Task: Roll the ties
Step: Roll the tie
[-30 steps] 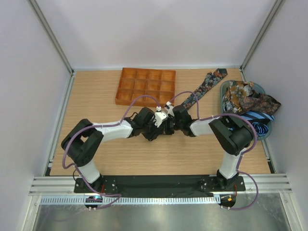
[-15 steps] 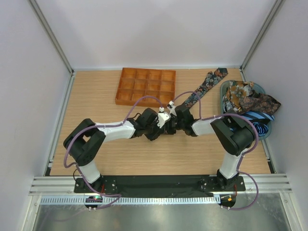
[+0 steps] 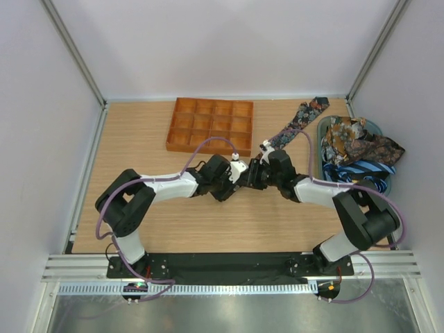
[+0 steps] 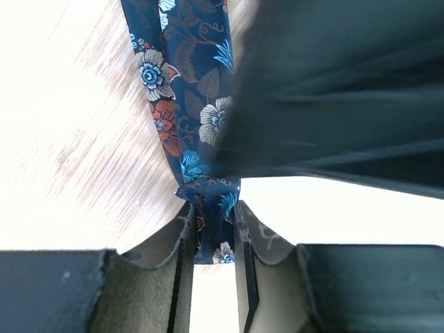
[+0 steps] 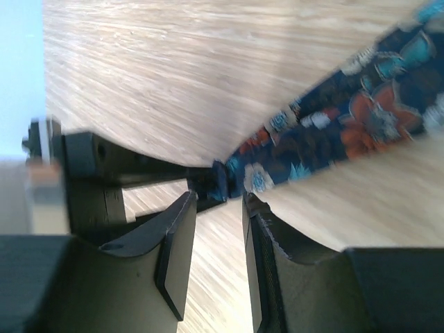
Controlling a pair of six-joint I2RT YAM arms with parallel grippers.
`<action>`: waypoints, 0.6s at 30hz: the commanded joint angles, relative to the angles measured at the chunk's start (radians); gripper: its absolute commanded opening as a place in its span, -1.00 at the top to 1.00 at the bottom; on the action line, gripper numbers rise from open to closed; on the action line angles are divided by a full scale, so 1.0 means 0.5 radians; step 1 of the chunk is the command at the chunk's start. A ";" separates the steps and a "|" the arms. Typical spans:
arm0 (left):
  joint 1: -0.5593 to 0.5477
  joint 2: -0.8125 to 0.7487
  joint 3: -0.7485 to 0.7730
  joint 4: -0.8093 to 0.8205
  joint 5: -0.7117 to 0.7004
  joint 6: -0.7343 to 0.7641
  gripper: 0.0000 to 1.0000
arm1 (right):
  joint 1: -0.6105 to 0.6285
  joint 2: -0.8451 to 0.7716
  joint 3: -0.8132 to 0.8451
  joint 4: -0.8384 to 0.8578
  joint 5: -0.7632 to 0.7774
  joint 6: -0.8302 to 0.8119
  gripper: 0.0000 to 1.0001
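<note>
One floral tie (image 3: 298,118) runs from the back right of the table diagonally down to the middle, where both grippers meet. My left gripper (image 3: 243,173) is shut on its narrow folded end; in the left wrist view the dark blue flowered tie (image 4: 187,104) hangs pinched between the pads of the left gripper (image 4: 211,216). My right gripper (image 3: 258,171) faces it, open. In the right wrist view the tie (image 5: 347,125) ends just beyond the tips of the right gripper (image 5: 216,201), and nothing sits between its fingers. Several more ties (image 3: 357,146) are heaped at the right.
A teal basket (image 3: 321,142) at the right edge holds the heap of ties, some blue-striped. An orange gridded tray (image 3: 210,125) lies at the back centre. Frame posts and white walls close in the table on three sides.
My right gripper has opened off the tie's end and its arm has swung rightward. My left gripper has closed tighter on the tie and shifted slightly right.
</note>
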 commanded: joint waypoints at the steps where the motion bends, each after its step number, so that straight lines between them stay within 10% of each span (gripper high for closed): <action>1: -0.018 0.133 0.046 -0.276 0.004 -0.037 0.49 | 0.001 -0.248 -0.133 -0.089 0.240 -0.087 0.21; 10: -0.018 0.191 0.257 -0.613 -0.017 -0.120 0.47 | 0.185 -0.877 -0.499 -0.209 0.467 -0.360 0.17; 18: -0.018 0.305 0.586 -1.034 0.041 -0.236 0.46 | 1.181 -0.862 -0.269 -0.500 1.351 -0.826 0.14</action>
